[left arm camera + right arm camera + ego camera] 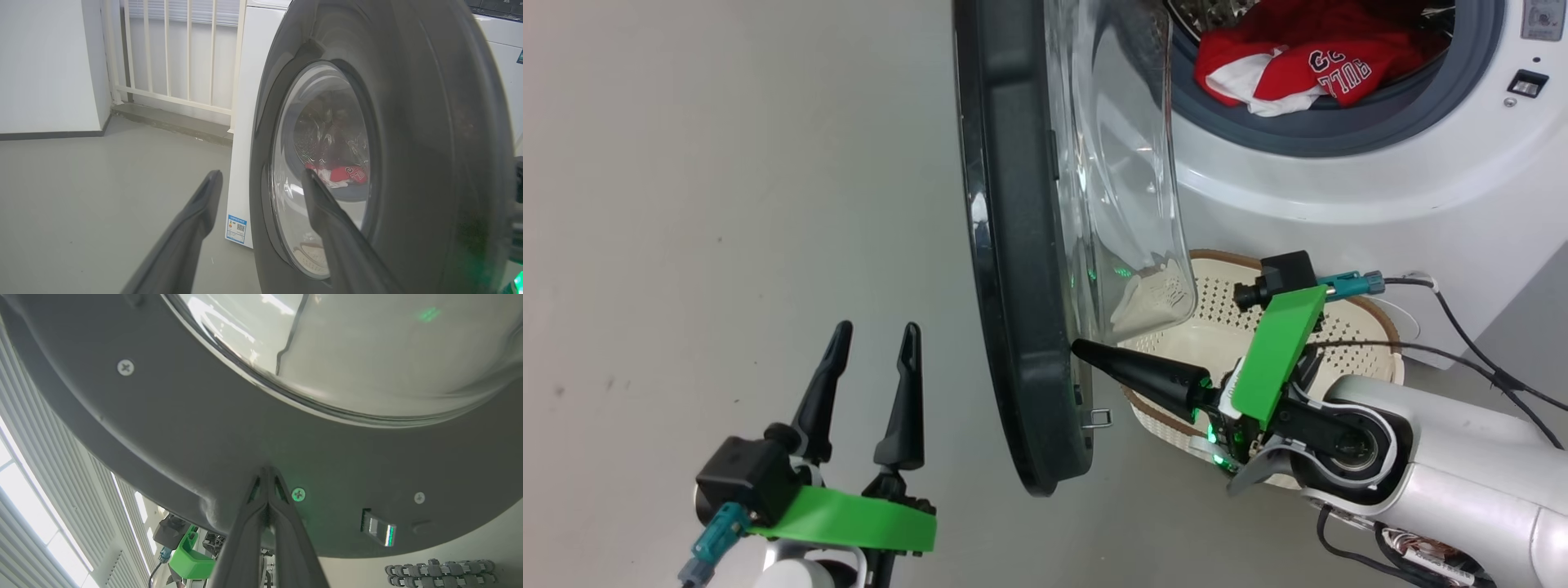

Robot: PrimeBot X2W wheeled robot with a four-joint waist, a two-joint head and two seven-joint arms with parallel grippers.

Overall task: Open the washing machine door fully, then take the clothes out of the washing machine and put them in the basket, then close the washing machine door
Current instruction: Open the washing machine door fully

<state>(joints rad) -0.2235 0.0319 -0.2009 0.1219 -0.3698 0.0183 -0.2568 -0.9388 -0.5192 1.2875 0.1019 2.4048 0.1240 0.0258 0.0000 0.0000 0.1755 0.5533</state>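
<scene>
The washing machine door [1013,245] stands part open, seen edge-on, black rim to the left and clear glass bowl [1127,204] to the right. My right gripper [1080,349] is shut, with nothing in it, and its tip presses the door's inner rim [184,437] low down, near a screw. My left gripper [874,335] is open and apart from the door's outer face [408,122]. The red and white clothes [1307,65] lie in the drum of the white washing machine [1339,188]. The cream basket [1221,310] sits on the floor below the opening, partly hidden by my right arm.
A metal latch hook [1099,417] sticks out of the door's lower rim. Black cables [1486,359] run from my right wrist camera above the floor at the right. Open grey floor [727,204] lies left of the door. A white railing [175,53] and a wall [49,61] stand beyond the machine.
</scene>
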